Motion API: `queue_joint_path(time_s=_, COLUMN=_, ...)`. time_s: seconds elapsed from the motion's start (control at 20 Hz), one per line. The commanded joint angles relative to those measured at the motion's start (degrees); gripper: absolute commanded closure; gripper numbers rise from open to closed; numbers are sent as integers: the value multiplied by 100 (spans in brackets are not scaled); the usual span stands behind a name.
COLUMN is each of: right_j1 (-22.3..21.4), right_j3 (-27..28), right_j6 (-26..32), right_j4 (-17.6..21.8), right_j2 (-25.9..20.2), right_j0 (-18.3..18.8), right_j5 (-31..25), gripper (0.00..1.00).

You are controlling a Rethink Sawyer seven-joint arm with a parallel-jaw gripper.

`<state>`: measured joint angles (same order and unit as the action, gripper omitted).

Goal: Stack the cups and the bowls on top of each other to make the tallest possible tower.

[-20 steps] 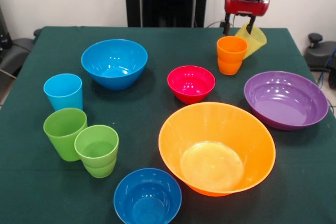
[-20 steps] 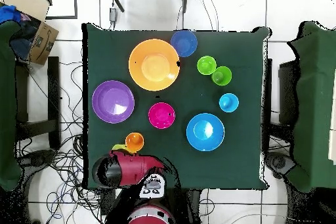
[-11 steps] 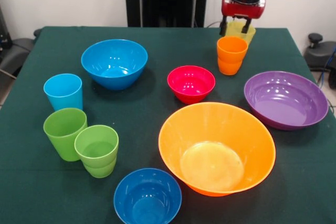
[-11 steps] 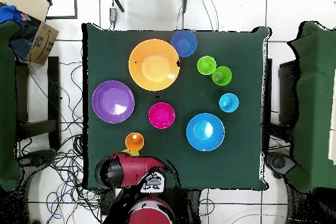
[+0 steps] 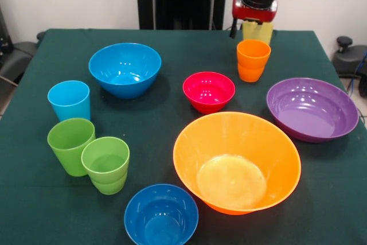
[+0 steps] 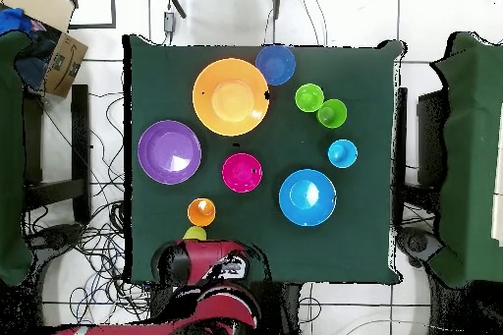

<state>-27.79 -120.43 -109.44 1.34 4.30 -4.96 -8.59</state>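
My gripper (image 5: pixel 255 26) is shut on the yellow cup (image 5: pixel 258 32) and holds it upright in the air just behind the orange cup (image 5: pixel 253 60). From above, the yellow cup (image 6: pixel 195 234) peeks out beside the orange cup (image 6: pixel 201 212) near the table edge. On the cloth stand the red bowl (image 5: pixel 209 91), a blue bowl (image 5: pixel 124 69), a smaller blue bowl (image 5: pixel 161 215), the purple bowl (image 5: pixel 312 109) and the large orange bowl (image 5: pixel 236 162). At the left stand the light blue cup (image 5: pixel 69 100), a green cup (image 5: pixel 70 144) and the stepped green cup (image 5: pixel 106 164). No tower is stacked.
The green table (image 6: pixel 265 243) ends just behind the orange cup. A cardboard box (image 6: pixel 54 51) lies off the table, and dark chairs stand at both sides of it.
The yellow cup hung tilted to the right of the orange cup. It has swung upright and moved left with the gripper, to just behind the orange cup.
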Motion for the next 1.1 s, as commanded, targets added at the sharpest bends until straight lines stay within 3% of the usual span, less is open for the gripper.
queue_joint_path(time_s=0.05, right_j1=236, right_j3=476, right_j6=-455, right_j4=255, right_j2=-225, right_j0=-45, right_j5=211, gripper=0)
queue_joint_path(time_s=0.55, right_j1=210, right_j3=304, right_j6=-504, right_j4=374, right_j2=-619, right_j0=347, right_j5=590, gripper=0)
queue_joint_path(time_s=1.1, right_j1=-64, right_j3=493, right_j6=-539, right_j4=226, right_j2=-567, right_j0=205, right_j5=257, gripper=0)
